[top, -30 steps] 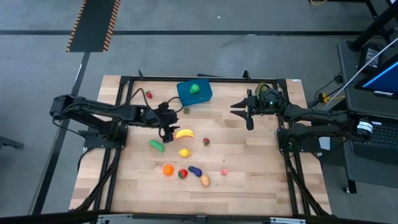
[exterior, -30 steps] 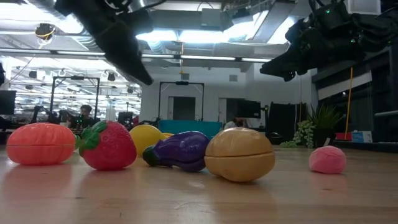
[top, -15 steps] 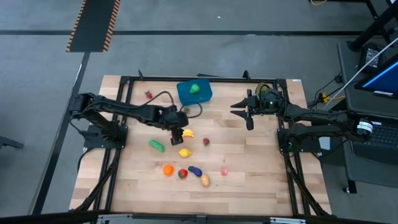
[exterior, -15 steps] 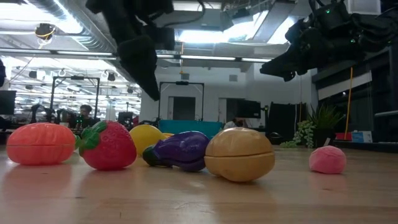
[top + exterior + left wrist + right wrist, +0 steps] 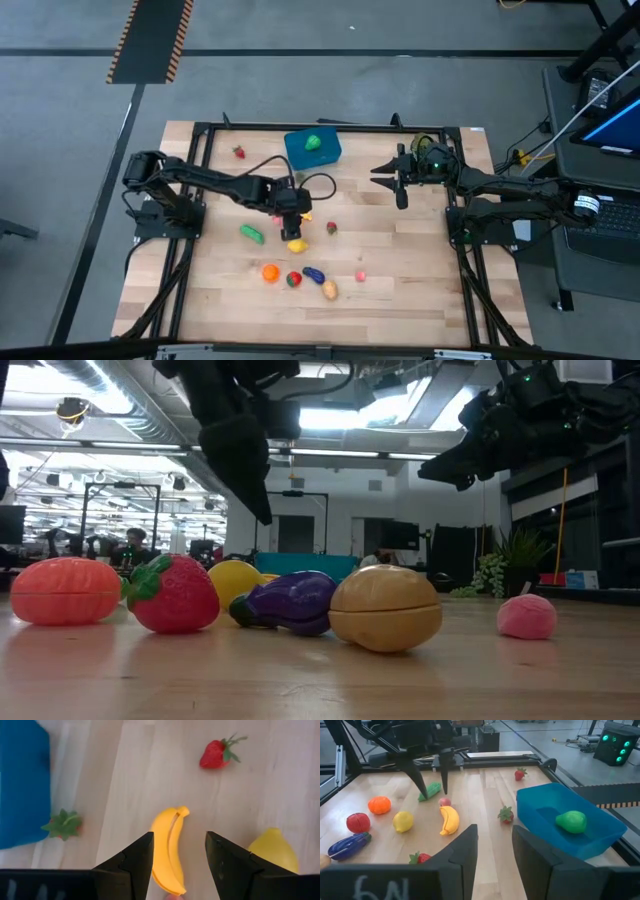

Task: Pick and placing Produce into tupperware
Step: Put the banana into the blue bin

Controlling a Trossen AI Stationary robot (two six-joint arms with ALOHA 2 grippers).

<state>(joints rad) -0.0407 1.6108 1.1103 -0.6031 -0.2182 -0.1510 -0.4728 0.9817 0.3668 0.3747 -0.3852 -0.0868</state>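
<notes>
Left end effector hangs open over your banana, holding nothing; only one green piece sits in the tupperware.

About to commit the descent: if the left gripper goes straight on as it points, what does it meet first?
Most likely the banana: it lies between the open fingers of the left gripper, though how far off is unclear.
</notes>
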